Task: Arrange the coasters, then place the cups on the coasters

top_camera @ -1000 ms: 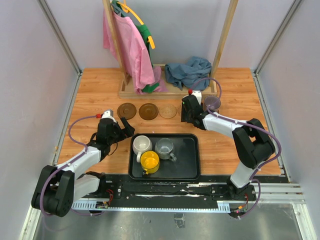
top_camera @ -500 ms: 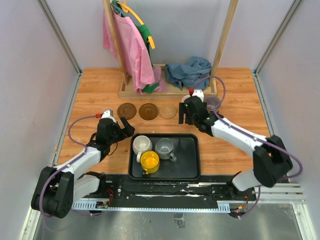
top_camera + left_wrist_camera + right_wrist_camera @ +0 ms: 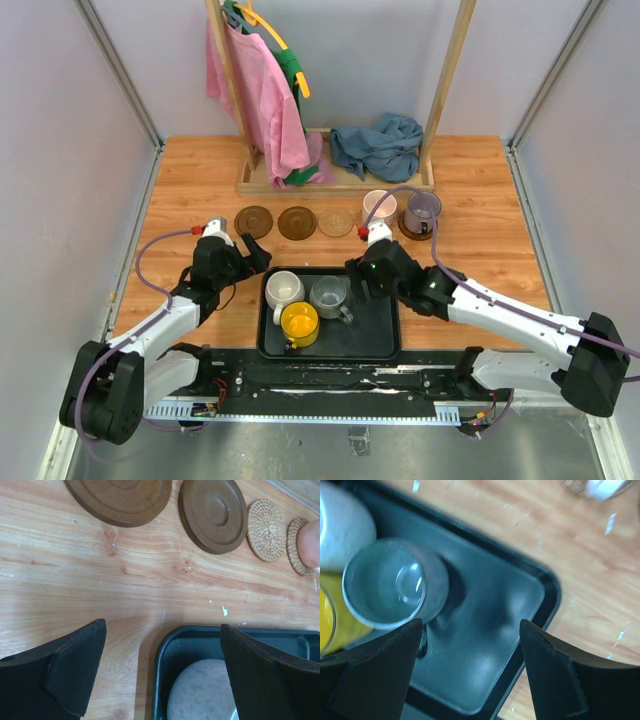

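My right arm stretches low and leftward, with the right gripper over the black tray's far edge beside the grey cup, jaws wide and empty. My left arm is bent, and the left gripper is spread wide near the tray's far-left corner, holding nothing. The white cup and yellow cup sit in the tray. The pink cup and purple cup stand on coasters, next to 3 uncovered coasters.

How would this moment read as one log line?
right gripper: open above tray, near grey cup | left gripper: open | pink cup, purple cup: on coasters
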Available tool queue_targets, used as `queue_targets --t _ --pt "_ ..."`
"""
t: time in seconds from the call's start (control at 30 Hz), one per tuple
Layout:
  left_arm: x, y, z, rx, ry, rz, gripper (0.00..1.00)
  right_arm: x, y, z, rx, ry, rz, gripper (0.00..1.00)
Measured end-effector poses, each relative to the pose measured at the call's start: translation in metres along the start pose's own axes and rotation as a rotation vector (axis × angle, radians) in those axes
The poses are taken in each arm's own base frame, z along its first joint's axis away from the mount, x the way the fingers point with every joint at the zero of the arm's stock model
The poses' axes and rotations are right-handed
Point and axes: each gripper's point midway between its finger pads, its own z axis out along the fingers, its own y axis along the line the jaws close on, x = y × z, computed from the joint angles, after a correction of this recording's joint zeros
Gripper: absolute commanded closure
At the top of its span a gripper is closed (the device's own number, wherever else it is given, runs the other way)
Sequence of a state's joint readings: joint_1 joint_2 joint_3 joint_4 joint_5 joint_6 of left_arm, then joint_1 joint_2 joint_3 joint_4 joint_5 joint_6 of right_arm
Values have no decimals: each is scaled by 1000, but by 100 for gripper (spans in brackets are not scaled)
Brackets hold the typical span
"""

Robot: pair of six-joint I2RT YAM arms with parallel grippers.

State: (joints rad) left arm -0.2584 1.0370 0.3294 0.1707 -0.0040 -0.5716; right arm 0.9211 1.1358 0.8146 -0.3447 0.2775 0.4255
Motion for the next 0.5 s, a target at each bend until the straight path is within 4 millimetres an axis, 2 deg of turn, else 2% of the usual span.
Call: queue_targets --t 0.1,0.17,0.37,0.5 --pt "0 -7 -2 21 -3 11 0 28 15 -5 -58 64 -75 22" --pt "2 -13 -4 38 -2 21 0 38 23 -8 -90 88 -99 22" --pt "8 -25 -10 67 6 37 0 55 39 -12 -169 129 -127 25" --pt "6 -26 -14 67 -1 35 0 58 51 -14 -219 138 -132 26"
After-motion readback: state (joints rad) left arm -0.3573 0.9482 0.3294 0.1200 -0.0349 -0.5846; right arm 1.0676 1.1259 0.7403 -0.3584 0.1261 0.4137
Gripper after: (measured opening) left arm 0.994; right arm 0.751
